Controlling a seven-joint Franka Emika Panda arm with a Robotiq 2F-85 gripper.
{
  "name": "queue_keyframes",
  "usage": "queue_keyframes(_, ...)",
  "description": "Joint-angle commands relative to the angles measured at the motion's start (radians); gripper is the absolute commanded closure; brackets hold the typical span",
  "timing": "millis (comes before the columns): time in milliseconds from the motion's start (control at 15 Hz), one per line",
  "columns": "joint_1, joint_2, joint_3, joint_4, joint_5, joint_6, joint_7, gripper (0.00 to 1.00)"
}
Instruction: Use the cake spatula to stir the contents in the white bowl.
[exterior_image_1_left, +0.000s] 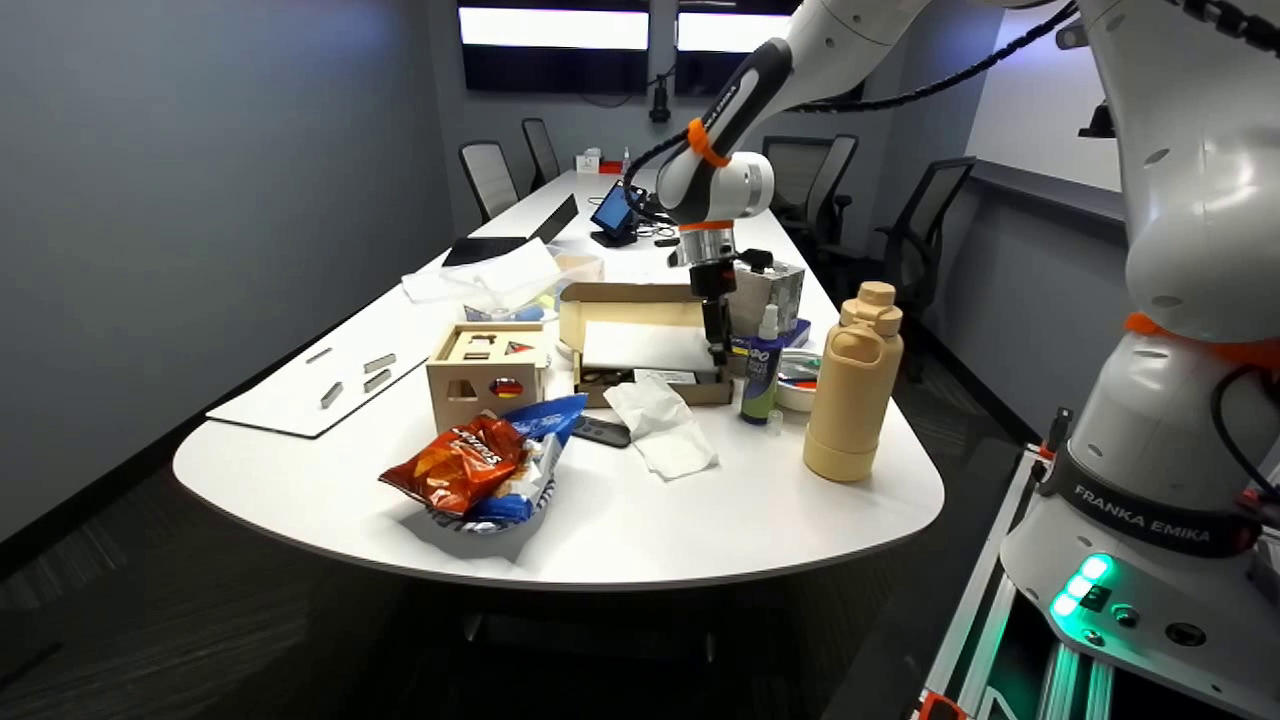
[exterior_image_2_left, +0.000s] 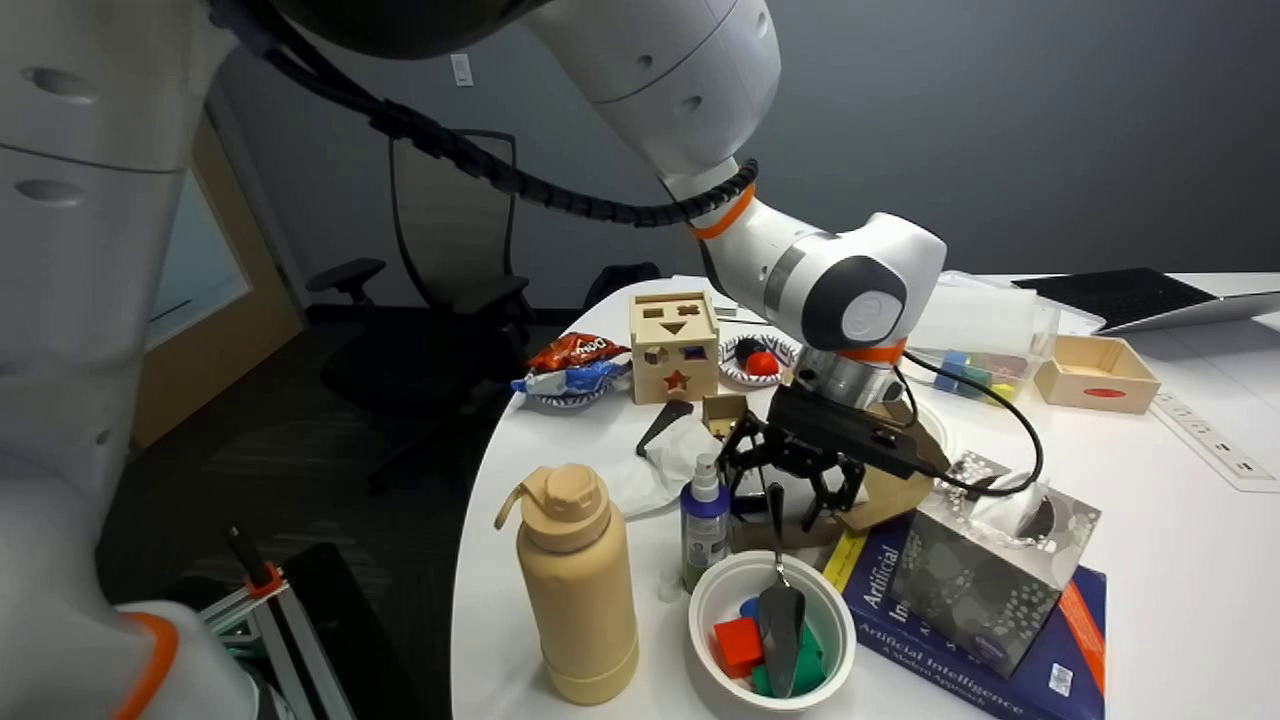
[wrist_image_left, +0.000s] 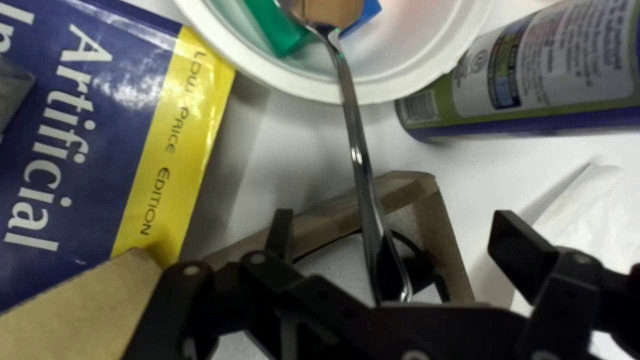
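The white bowl (exterior_image_2_left: 700, 605) stands on the table and holds a red block (exterior_image_2_left: 738, 645), green blocks (exterior_image_2_left: 808, 668) and a bit of blue. It also shows in an exterior view (exterior_image_1_left: 797, 397), partly behind bottles, and in the wrist view (wrist_image_left: 295, 82). The cake spatula (exterior_image_2_left: 782, 625) rests with its blade in the bowl and its metal handle over the rim, pointing toward my gripper (exterior_image_2_left: 788, 490). In the wrist view the spatula (wrist_image_left: 357, 145) handle runs between the two spread fingers of my gripper (wrist_image_left: 395, 237), with a gap visible on both sides. The handle's end is in view at the edge of the gripper body.
A spray bottle (exterior_image_2_left: 706, 530) and a tall tan bottle (exterior_image_2_left: 580, 600) stand beside the bowl. A tissue box (exterior_image_2_left: 985, 570) sits on a blue book (exterior_image_2_left: 890, 640) on the bowl's other side. An open cardboard box (exterior_image_1_left: 655, 393) lies below the gripper, near a napkin (exterior_image_1_left: 665, 430).
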Motion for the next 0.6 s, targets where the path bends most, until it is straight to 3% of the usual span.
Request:
queue_keyframes(0, -0.020, 0.024, 0.013, 0.040, 0.023, -0.050, -0.038, 0.00)
queue_keyframes(200, -0.021, 0.028, 0.012, 0.045, 0.023, -0.065, -0.049, 0.00)
queue_keyframes(267, -0.022, 0.029, 0.013, 0.047, 0.024, -0.068, -0.051, 0.04)
queue_keyframes(333, -0.022, 0.032, 0.013, 0.049, 0.024, -0.072, -0.055, 0.15)
queue_keyframes(400, -0.022, 0.034, 0.013, 0.052, 0.024, -0.078, -0.057, 0.17)
queue_keyframes(533, -0.023, 0.037, 0.012, 0.058, 0.025, -0.083, -0.061, 0.38)
